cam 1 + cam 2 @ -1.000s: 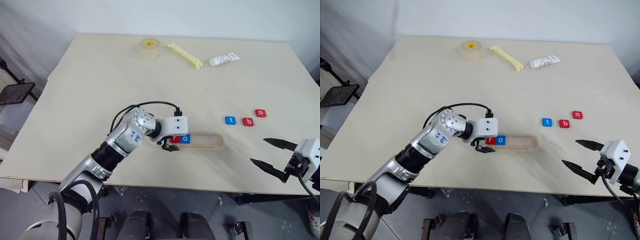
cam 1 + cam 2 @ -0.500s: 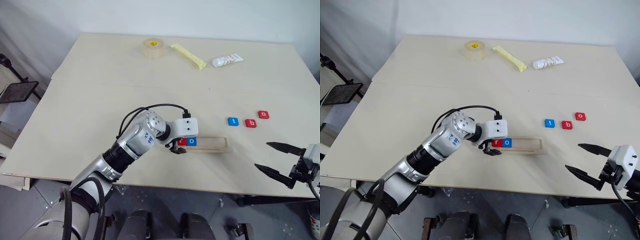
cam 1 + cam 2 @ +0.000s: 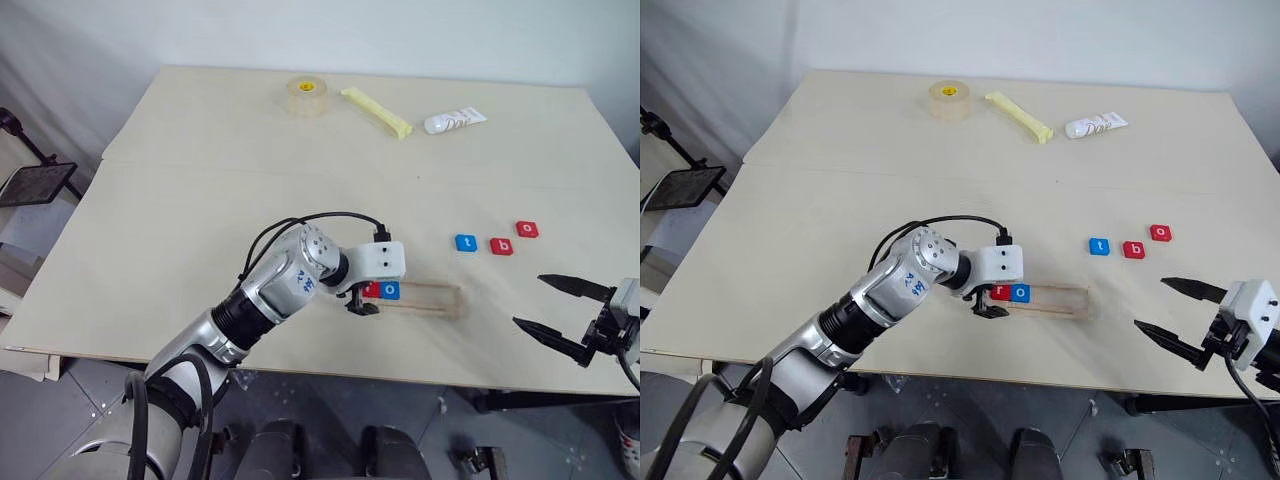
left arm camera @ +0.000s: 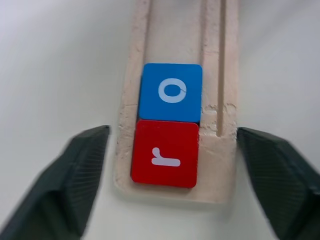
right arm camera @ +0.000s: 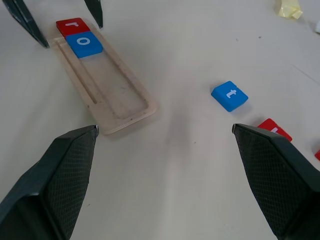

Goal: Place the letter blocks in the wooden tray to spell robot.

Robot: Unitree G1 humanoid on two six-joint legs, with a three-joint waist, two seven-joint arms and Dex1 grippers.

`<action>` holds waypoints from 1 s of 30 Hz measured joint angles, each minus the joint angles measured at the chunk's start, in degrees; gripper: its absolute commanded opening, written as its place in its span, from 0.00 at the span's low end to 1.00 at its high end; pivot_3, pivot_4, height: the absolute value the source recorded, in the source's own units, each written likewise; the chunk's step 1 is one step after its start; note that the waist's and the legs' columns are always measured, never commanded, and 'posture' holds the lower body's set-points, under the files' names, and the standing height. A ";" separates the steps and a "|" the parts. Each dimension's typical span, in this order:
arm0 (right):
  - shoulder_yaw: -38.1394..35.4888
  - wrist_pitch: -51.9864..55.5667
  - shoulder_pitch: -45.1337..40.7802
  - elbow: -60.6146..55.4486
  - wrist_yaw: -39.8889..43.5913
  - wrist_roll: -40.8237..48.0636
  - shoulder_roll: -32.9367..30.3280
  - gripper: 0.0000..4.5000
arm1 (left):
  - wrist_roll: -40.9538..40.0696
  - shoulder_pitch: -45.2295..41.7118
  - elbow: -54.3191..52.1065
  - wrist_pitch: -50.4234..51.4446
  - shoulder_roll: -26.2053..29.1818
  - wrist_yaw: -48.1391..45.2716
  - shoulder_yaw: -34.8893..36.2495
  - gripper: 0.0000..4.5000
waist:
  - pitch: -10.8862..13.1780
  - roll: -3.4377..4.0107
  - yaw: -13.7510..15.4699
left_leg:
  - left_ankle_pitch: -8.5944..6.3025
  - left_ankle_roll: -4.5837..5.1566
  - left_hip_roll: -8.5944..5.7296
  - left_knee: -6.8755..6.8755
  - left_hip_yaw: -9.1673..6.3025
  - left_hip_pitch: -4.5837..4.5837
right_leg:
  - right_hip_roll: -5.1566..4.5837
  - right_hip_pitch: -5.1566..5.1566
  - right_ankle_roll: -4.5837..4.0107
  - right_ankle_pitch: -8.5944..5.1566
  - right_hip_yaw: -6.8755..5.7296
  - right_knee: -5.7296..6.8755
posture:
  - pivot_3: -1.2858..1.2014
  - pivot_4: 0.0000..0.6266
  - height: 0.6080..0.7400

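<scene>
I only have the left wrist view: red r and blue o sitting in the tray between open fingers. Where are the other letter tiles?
Observer: Three lie loose on the table, right of the wooden tray: blue t, red b, red o.
Operator: Is the right gripper on any of them?
Observer: No. The right gripper hangs open near the table's front edge, apart from the tiles.
Operator: Anything else on the table?
Observer: A tape roll, a pale yellow stick and a white tube lie at the far side.
</scene>
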 measured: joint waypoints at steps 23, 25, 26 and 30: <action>0.61 24.89 -1.53 -18.14 -35.44 -0.03 9.22 1.00 | -10.21 19.79 -5.13 -23.04 7.89 5.23 16.71 0.99 | -0.09 0.16 -0.57 | 0.00 -0.02 0.01 -0.02 -0.05 0.03 | 0.01 -0.03 0.00 0.00 0.02 0.10 | 0.52 0.24 1.00; 0.64 26.67 -1.22 -18.34 -37.09 -0.16 9.31 1.00 | -13.98 22.67 -5.40 -24.14 7.96 4.06 19.92 0.99 | -0.09 0.15 -0.69 | 0.00 -0.02 0.02 -0.02 -0.07 0.03 | 0.01 -0.04 0.00 0.00 0.00 0.10 | 0.52 0.24 1.00; 0.63 27.24 -0.57 -18.56 -37.78 -0.73 9.30 1.00 | -16.42 24.34 -5.42 -26.24 7.77 3.56 22.14 0.99 | -0.09 0.16 -0.69 | 0.00 -0.02 0.02 -0.02 -0.07 0.03 | 0.01 -0.04 0.00 0.00 0.00 0.10 | 0.52 0.24 1.00; -0.61 28.04 2.25 -19.52 -38.09 -1.19 9.28 1.00 | -18.06 26.22 -6.17 -31.09 9.18 2.84 24.47 0.99 | -0.10 0.17 -0.59 | 0.00 -0.02 -0.01 -0.02 -0.05 0.04 | 0.00 -0.03 0.00 0.00 0.02 0.10 | 0.52 0.24 1.00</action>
